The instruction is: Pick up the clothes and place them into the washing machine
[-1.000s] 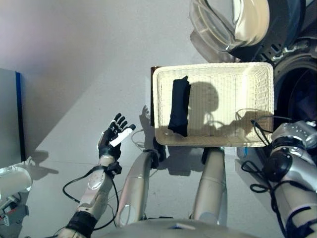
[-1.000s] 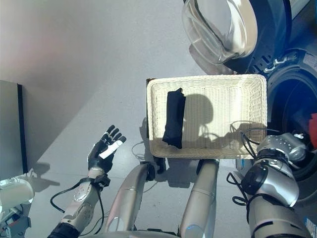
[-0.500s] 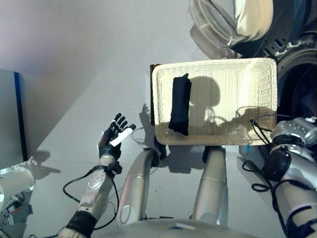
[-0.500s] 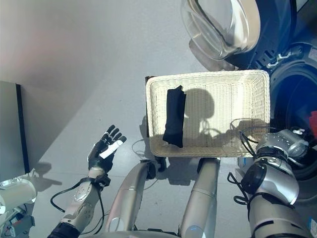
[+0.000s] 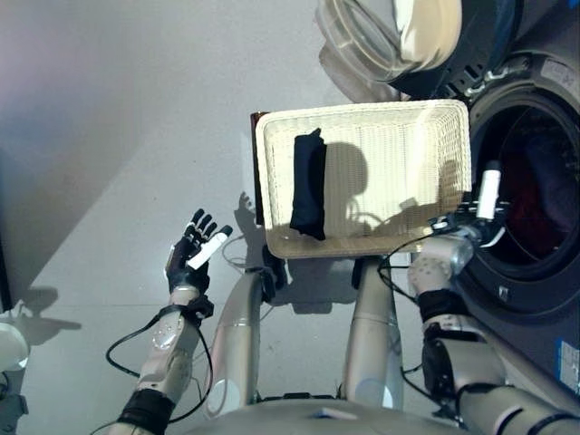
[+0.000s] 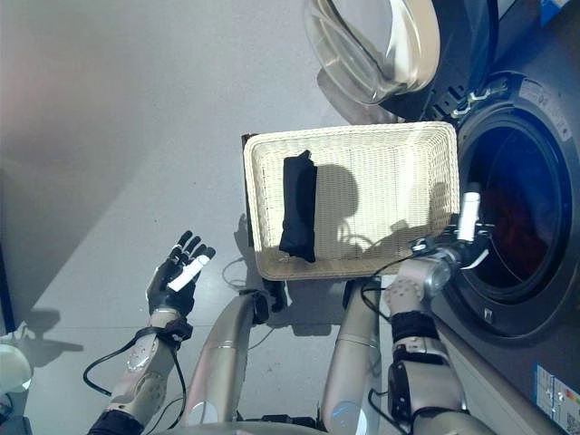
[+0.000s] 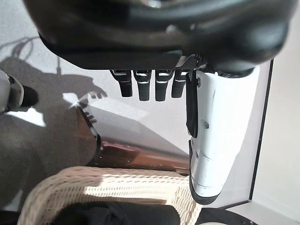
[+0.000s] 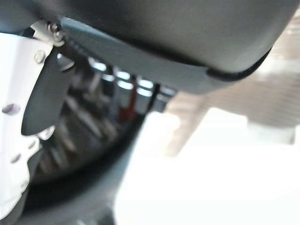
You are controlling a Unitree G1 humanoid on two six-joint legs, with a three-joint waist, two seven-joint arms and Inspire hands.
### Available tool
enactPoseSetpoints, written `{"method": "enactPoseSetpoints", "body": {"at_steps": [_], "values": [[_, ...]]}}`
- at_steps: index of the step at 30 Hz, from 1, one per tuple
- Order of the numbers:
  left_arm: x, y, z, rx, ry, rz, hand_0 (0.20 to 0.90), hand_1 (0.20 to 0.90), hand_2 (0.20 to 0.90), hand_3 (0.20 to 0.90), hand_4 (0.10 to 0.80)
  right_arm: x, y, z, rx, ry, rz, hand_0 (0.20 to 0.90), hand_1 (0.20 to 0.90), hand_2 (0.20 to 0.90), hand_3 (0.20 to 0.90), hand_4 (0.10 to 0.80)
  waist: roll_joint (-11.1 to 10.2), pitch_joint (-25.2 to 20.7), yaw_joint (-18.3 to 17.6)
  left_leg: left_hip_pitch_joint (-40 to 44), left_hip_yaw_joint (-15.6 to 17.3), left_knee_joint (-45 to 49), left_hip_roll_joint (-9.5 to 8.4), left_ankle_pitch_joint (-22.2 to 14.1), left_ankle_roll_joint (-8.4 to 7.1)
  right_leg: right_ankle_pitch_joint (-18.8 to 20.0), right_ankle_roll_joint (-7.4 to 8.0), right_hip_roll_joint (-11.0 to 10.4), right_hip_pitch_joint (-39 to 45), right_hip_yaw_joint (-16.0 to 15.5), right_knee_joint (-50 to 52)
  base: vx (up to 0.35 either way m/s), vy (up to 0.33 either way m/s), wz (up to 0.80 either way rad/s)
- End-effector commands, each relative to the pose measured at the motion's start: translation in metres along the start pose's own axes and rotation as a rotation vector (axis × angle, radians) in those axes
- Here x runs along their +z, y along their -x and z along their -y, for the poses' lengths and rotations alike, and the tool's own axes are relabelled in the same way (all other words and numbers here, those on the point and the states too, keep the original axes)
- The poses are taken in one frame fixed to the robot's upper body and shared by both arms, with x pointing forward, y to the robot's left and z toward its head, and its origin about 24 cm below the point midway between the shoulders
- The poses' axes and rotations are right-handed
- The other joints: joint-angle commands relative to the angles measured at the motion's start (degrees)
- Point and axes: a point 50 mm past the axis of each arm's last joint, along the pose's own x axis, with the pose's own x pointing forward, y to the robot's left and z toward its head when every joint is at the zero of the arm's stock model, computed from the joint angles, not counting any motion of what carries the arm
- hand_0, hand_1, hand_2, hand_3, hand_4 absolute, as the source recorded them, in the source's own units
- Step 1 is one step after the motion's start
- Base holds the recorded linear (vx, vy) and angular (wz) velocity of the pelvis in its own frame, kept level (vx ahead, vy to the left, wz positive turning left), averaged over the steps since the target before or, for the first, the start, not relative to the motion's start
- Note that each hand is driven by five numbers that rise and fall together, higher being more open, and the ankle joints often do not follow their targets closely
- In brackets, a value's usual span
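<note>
A folded black cloth [image 5: 308, 184] lies in the left part of a white wicker basket [image 5: 399, 172]; the left wrist view also shows the cloth [image 7: 117, 213] and the basket's rim [image 7: 70, 178]. My left hand [image 5: 192, 258] hovers open over the floor, left of the basket and holding nothing. My right hand [image 6: 450, 243] is raised at the basket's near right corner, beside the washing machine's round opening [image 6: 517, 208]. Its white-covered thumb stands straight, its fingers are extended, and nothing is in it. Something red [image 8: 131, 101] shows inside the drum.
The washer's glass door [image 5: 381, 36] hangs open behind the basket. The basket rests on a brown board [image 7: 136, 157]. Grey floor spreads to the left. A dark panel edge [image 5: 4, 272] stands at the far left.
The camera has turned right, bringing the washer's opening into view. My right arm has moved sideways and slightly down, and its hand is now by the basket's right corner. The left hand and the cloth have not moved.
</note>
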Motion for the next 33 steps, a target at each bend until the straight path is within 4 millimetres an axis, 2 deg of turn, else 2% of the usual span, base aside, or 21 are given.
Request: {"method": "enactPoseSetpoints", "body": {"at_steps": [1,5,9,14,18,21,33], "values": [[0.036,0.008,-0.020,0.048,-0.047,0.202,0.900,0.900,0.900,0.900,0.800,0.020,0.007,-0.027,0.259,0.275,0.157,0.900,0.900,0.900,0.900,0.800,-1.1,-2.4,0.6,2.5,-1.5,-1.7,1.07,0.3,-4.43,2.3,-2.45,0.0,1.8,0.1,-0.9,0.000,0.000,0.00],[0.042,0.008,-0.025,0.055,-0.102,0.239,0.900,0.900,0.900,0.900,0.800,0.009,0.016,-0.020,0.470,0.979,0.295,0.900,0.900,0.900,0.900,0.800,-1.8,-2.5,0.7,2.3,-1.9,-2.0,1.24,0.8,-4.35,2.6,-2.33,-0.1,1.8,-0.1,-1.1,-0.004,-0.009,0.01],[0.044,0.007,-0.027,0.033,-0.132,0.252,0.900,0.900,0.900,0.900,0.800,0.012,0.009,-0.010,0.680,1.603,0.506,0.900,0.900,0.900,0.900,0.800,-2.0,-3.1,1.1,2.2,-2.4,-2.3,1.22,1.0,-4.32,2.6,-2.05,-0.1,2.0,-0.5,-1.6,0.002,-0.008,0.01],[0.049,0.009,-0.026,-0.017,-0.157,0.264,0.900,0.900,0.900,0.900,0.800,0.018,-0.002,-0.007,0.823,2.059,0.709,0.900,0.900,0.900,0.900,0.800,-1.9,-3.8,1.7,1.9,-2.8,-2.1,1.19,0.8,-4.39,2.3,-1.68,-0.5,1.9,-0.8,-1.3,0.003,-0.014,0.05],[0.052,0.008,-0.025,-0.035,-0.177,0.267,0.900,0.900,0.900,0.900,0.800,0.020,-0.004,-0.015,0.902,2.244,0.873,0.900,0.900,0.900,0.900,0.800,-2.1,-4.0,2.1,1.7,-2.8,-2.1,1.10,0.8,-4.48,2.3,-1.45,-0.6,1.6,-1.0,-1.1,0.000,0.000,0.00],[0.054,0.008,-0.024,-0.043,-0.184,0.271,0.900,0.900,0.900,0.900,0.800,0.022,-0.002,-0.023,0.918,2.269,0.978,0.900,0.900,0.900,0.900,0.800,-2.2,-4.1,2.3,1.5,-3.0,-2.0,1.07,1.0,-4.48,2.4,-1.41,-0.7,1.6,-1.2,-1.0,0.000,0.000,0.00],[0.050,0.007,-0.016,-0.088,-0.175,0.255,0.900,0.900,0.900,0.900,0.800,-0.008,0.014,-0.059,1.094,2.338,1.226,0.900,0.900,0.900,0.900,0.800,-2.6,-3.1,4.6,1.0,-4.1,-1.4,0.97,2.0,-4.67,2.5,-1.41,-0.8,2.3,-2.3,-0.7,-0.021,-0.003,0.05]]}}
